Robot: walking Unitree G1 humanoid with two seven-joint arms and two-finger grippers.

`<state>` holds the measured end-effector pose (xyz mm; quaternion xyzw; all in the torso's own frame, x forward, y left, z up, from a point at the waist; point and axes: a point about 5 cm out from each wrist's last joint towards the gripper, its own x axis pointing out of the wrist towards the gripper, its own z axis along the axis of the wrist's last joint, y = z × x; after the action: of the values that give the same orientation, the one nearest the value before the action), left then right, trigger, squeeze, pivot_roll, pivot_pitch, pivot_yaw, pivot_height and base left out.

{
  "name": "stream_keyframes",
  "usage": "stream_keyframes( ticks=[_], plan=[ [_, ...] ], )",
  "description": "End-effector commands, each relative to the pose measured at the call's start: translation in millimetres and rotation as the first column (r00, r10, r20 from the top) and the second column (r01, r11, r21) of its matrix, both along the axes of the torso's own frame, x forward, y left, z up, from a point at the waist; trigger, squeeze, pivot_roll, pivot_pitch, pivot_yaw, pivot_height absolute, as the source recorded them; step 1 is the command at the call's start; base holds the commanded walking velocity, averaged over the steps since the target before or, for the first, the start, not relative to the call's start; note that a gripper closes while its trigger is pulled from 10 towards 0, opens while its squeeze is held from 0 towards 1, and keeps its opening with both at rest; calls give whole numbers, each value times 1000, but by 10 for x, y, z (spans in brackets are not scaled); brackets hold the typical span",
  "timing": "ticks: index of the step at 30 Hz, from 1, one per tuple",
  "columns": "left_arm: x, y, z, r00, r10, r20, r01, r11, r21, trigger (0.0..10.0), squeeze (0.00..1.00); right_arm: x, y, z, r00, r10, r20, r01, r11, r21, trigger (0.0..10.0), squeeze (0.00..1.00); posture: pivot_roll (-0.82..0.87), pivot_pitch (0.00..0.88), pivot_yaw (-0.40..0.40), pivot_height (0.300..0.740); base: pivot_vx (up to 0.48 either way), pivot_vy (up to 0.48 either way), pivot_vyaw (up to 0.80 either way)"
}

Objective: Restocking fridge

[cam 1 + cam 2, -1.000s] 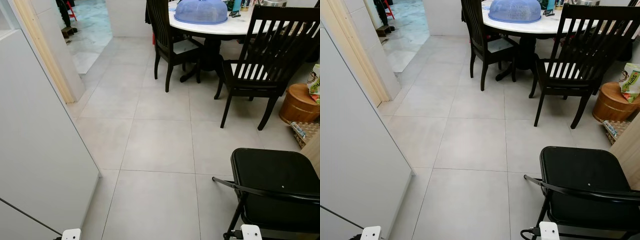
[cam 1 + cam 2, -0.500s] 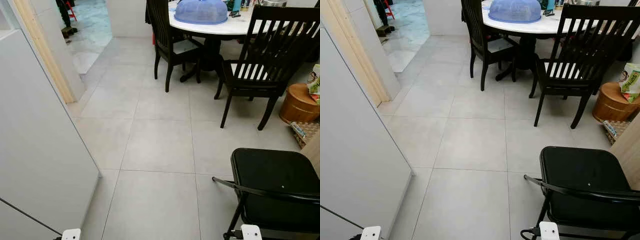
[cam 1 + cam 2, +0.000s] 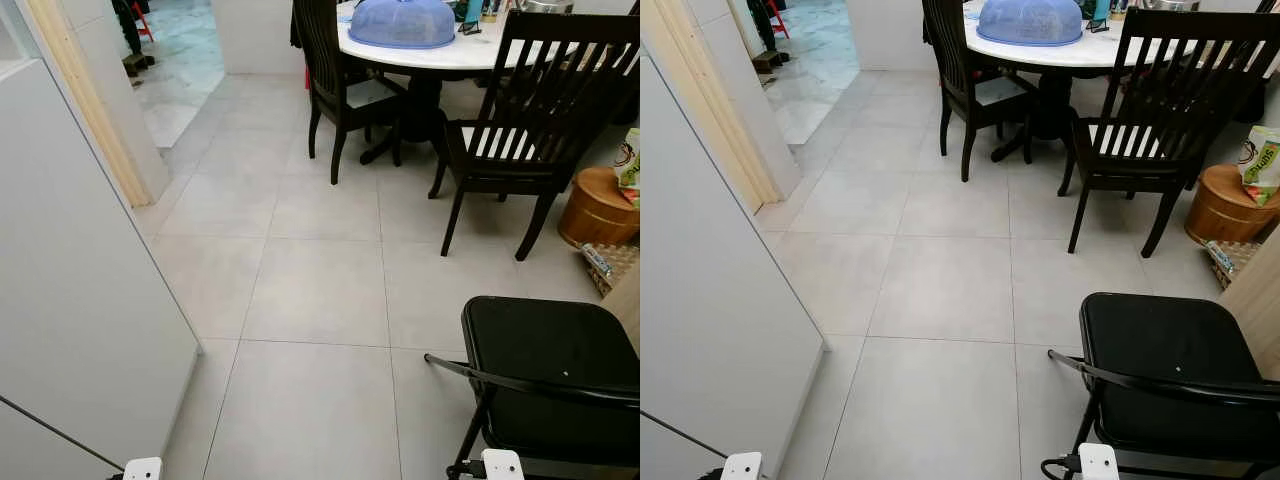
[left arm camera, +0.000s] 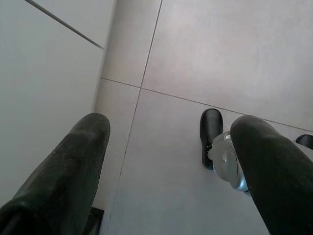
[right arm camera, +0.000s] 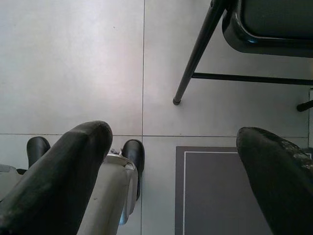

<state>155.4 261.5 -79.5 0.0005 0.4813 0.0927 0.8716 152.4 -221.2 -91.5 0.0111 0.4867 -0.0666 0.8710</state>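
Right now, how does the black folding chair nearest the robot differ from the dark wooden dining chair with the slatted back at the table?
The black folding chair has a thin metal tube frame and a padded seat; the dark wooden dining chair has thick wooden legs and a tall slatted back. The folding chair stands alone on the tiles at the robot's right; the dining chair sits at the white round table. Both are unoccupied.

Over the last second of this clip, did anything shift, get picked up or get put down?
Nothing visibly changed. The black folding chair, the dining table with its blue food cover and the white panel sit as before; the left gripper and right gripper hang open over the floor.
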Motion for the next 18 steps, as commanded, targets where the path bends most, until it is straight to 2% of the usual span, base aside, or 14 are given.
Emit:
stream_keyframes(
  ticks=[1, 3, 7, 18],
  plan=[
    [514, -325, 141, 995, -90, 40, 90, 996, -4, 10000, 0, 546, -146, 295, 996, 29, 86, -37, 994, 101, 10000, 0, 50, 0, -90, 740, 0, 0, 0],
    [513, -317, 142, 995, -89, 39, 90, 996, -3, 10000, 0, 545, -150, 294, 996, 36, 82, -44, 995, 91, 10000, 0, 47, 0, -86, 740, 0, 0, 0],
    [502, -336, 138, 986, -155, 53, 156, 988, -9, 10000, 0, 520, -114, 273, 996, 9, 84, -20, 991, 132, 10000, 0, 41, 0, -84, 740, 0, 0, 0],
    [527, -334, 152, 983, -176, 51, 176, 984, 10, 10000, 0, 535, -118, 282, 997, -8, 82, -5, 988, 154, 10000, 0, 43, 0, -80, 740, 0, 0, 0]
  ],
)
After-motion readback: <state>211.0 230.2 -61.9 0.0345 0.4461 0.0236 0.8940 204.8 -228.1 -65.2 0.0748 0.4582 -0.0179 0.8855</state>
